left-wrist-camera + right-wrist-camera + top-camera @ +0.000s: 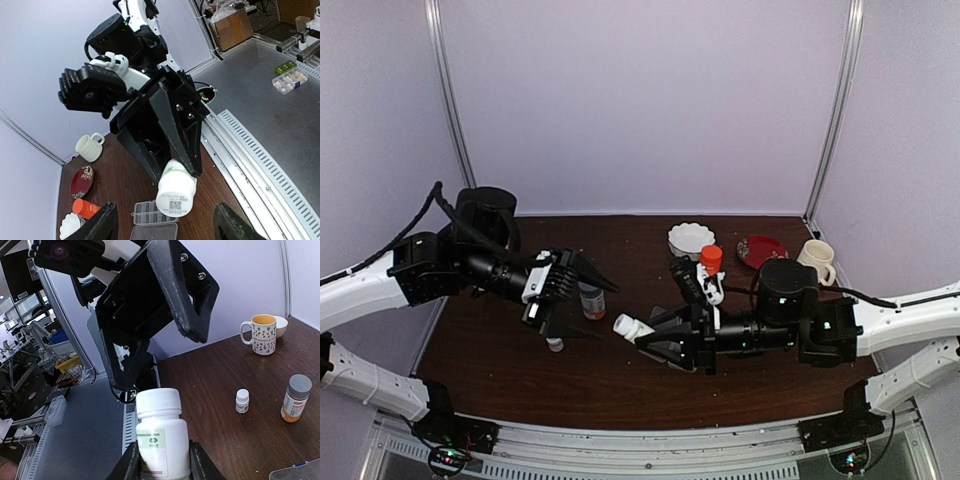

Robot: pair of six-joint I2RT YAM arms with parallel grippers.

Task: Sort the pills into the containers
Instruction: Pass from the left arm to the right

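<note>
The wooden table [520,370] carries, along its far edge, a white scalloped bowl [691,238], an orange bottle [710,258], a red plate [761,249] and a cream ribbed mug [816,260]. A grey-capped labelled bottle [591,300] stands near a small white bottle [554,344]. A larger white bottle [162,440] is raised above the table.

Inventory on the table stands at three bottles (small white bottle [242,401], grey-capped bottle [296,399], orange bottle [710,259]), two mugs (ribbed mug [816,260], patterned mug [263,334]), two bowls (scalloped bowl [690,238], plain bowl [281,325]), one red plate [761,250] and one pill box [150,212].

The clear, cell-divided pill box [150,212] lies flat on the brown table [107,175], its lid [154,233] lying open beside it.
</note>
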